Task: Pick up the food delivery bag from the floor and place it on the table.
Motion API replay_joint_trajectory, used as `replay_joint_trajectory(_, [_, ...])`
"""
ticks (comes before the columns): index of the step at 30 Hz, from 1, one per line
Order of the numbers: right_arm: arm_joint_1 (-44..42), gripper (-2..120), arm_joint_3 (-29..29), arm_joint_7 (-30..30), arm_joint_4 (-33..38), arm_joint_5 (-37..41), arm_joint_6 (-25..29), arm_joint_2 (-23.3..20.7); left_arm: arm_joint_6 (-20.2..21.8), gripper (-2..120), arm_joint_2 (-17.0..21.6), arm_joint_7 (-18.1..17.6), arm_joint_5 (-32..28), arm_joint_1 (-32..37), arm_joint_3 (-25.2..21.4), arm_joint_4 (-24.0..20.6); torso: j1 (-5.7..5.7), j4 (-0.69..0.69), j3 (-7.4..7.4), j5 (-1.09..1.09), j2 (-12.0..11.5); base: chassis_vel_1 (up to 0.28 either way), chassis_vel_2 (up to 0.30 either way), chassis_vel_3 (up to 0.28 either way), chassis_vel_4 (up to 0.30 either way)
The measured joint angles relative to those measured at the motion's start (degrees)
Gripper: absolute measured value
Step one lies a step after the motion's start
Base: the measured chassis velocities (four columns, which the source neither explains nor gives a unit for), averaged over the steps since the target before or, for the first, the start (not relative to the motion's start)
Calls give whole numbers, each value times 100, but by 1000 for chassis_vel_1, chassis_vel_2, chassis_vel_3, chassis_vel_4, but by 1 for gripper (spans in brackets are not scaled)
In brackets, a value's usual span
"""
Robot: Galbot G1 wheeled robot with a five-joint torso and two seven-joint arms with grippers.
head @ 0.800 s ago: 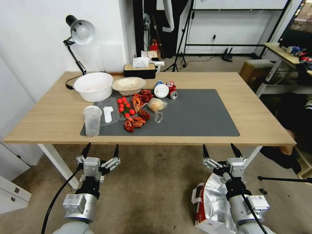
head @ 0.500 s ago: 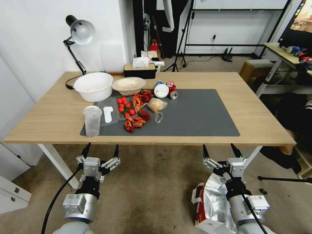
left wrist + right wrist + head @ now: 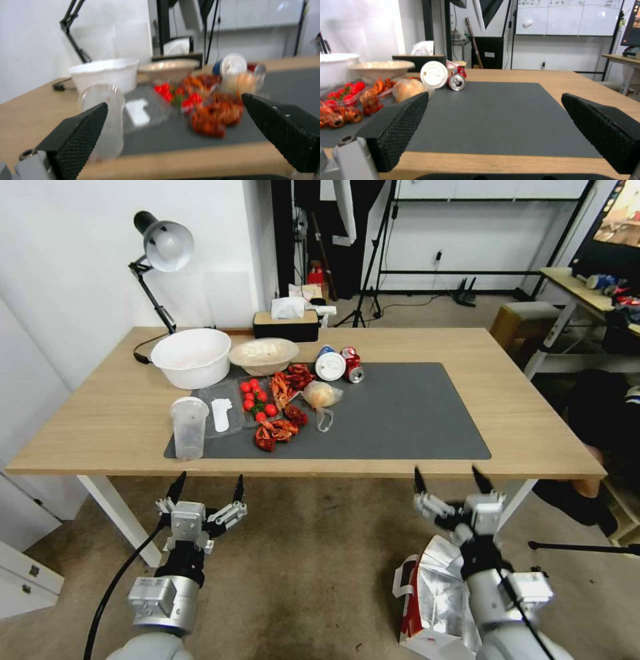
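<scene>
Nothing lifted yet: the food delivery bag [image 3: 437, 600] sits on the floor [image 3: 313, 567] just short of the table [image 3: 520, 407]. I've got my right gripper [image 3: 448, 481] above it, jaws wide and empty; left gripper [image 3: 207, 489] likewise, well apart from the bag.

left tool [image 3: 207, 485] open, right tool [image 3: 449, 478] open, both raised forward

Even, bright indoor light falls from overhead, leaving a soft shadow on the floor [image 3: 320, 553] under the surface [image 3: 113, 413]. The head view bows straight lines near its edges. The left wrist view is smeared; the right wrist view is sharper.
</scene>
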Motion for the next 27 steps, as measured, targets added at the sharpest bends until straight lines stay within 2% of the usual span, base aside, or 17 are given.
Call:
replay_joint_trajectory(2, [6,100,-5,8,8,30,-4,-4,-44,100,106,-9,-167,-109,-10,49,0,-3,0,0,0,0,0,0,0])
replay_joint_trajectory(3, [10,100,-8,11,13,40,-11,-6,-47,100,141,-27,-301,-152,4,82,0,3,0,0,0,0,0,0,0])
replay_joint_trajectory(8, [55,100,-19,20,0,48,-19,-4,-127,100,157,-52,-487,-147,26,137,0,4,0,1,0,0,0,0,0])
replay_joint_trajectory(21, [68,100,-22,16,-13,48,-15,-14,-362,100,125,-44,-440,-133,-8,175,-1,3,-1,2,-2,0,0,0,0])
replay_joint_trajectory(27, [74,100,-36,16,-10,49,0,5,-366,100,117,-46,-399,-114,-11,176,-45,3,-53,1,-99,0,0,0,0])
